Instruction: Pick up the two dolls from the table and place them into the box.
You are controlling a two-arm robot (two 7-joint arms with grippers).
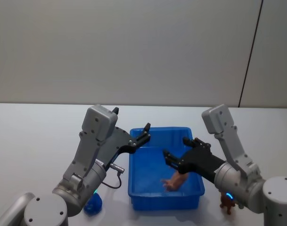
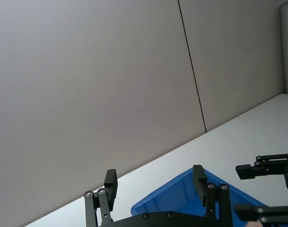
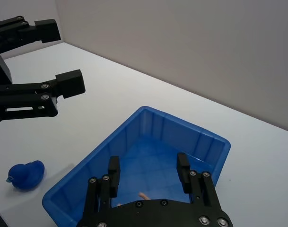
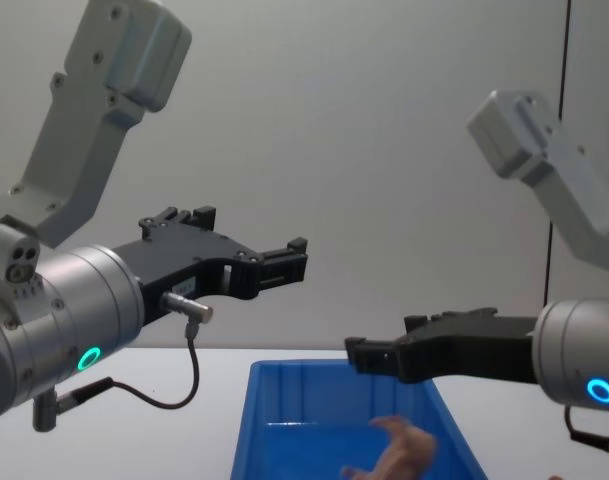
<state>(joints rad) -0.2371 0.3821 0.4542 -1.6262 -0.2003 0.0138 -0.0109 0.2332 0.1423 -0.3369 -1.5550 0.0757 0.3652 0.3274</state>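
Note:
The blue box [image 1: 136,188] stands on the white table [image 1: 30,136] between my arms. A pale pinkish doll [image 1: 174,181] is falling to its floor near the front right, also seen low in the chest view [image 4: 404,455]. A brown doll [image 1: 226,203] stands on the table just right of the box, partly hidden by my right arm. My right gripper [image 1: 177,149] hovers open over the box [image 3: 148,127], empty, above the pale doll. My left gripper [image 1: 144,133] is open and empty above the box's far left corner [image 2: 191,194].
A small blue duck-shaped toy [image 1: 94,205] lies on the table left of the box, next to my left arm's base, and appears in the right wrist view [image 3: 25,175]. A grey wall runs behind the table. Bare tabletop stretches left and right.

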